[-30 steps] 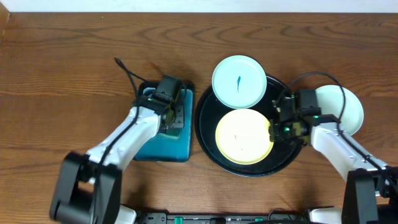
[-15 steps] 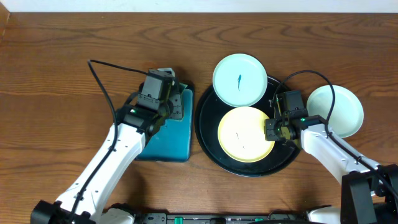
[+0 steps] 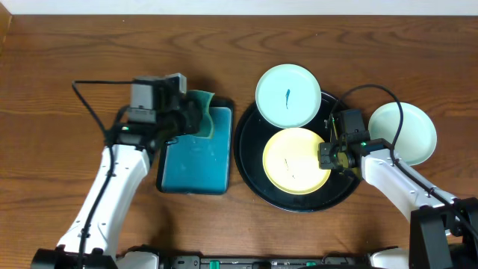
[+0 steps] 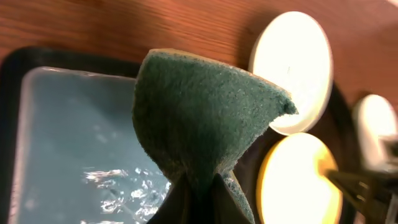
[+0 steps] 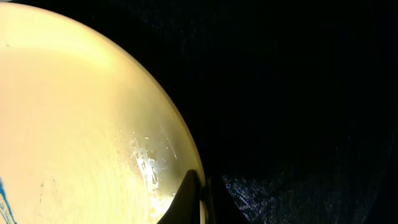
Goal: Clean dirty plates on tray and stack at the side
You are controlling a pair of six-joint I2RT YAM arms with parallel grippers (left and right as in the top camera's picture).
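One sponge (image 4: 205, 112) pinched in left claw (image 4: 198, 198).

The left arm (image 3: 112, 179) reaches forward from the near edge, wrist turned to the right, the left gripper (image 4: 198, 199) pinched tight on a green sponge (image 4: 205, 118). The right arm (image 3: 396, 175) angles inward, the right gripper (image 5: 196, 199) closed, seemingly nipping the yellow plate (image 3: 295, 161) by its rim.

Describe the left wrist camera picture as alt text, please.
A dark green scouring sponge, pinched by the left arm's fingers, hangs above a wet teal-lined rectangular tray. A whitish round plate and a pale yellow plate lie right.
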